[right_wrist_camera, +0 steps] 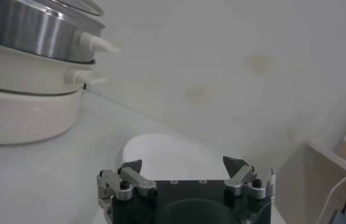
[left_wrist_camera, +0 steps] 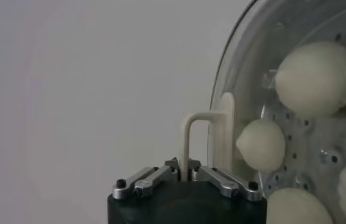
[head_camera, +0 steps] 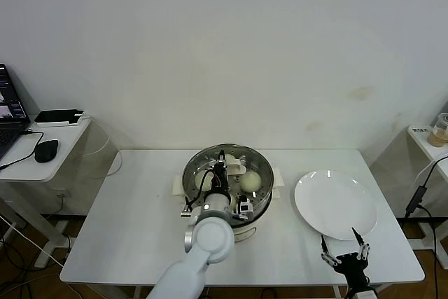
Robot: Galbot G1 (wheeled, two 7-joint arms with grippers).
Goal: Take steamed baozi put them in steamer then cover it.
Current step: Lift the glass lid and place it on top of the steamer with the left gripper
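The right gripper [head_camera: 353, 251] sits at the near edge of the table [head_camera: 126, 229], just in front of the white plate [head_camera: 334, 204]. Its fingers are spread wide and hold nothing. It looks parked.

A bit farther in, the left gripper [head_camera: 225, 167] reaches over the steamer [head_camera: 262, 204] in the middle of the table. The left wrist view shows its fingers pressed together on the cream handle [left_wrist_camera: 198, 131] of the cover [left_wrist_camera: 246, 73]. The handle is a thin bar, and the fingers pinch it across its short way, near the middle of the bar.

The cover is right under the left gripper and over the steamer. Through the glass, the baozi [left_wrist_camera: 314, 78] sit on the holed tray inside. The plate has no buns on it, so they all seem to be in the pot.

The cover and the pot seem lined up, one above the other. I cannot tell if the rim rests flat all the way round yet. If it does, the next move is only to let go and draw straight back. The left arm is the one to do it, since the right one is well apart from the pot.
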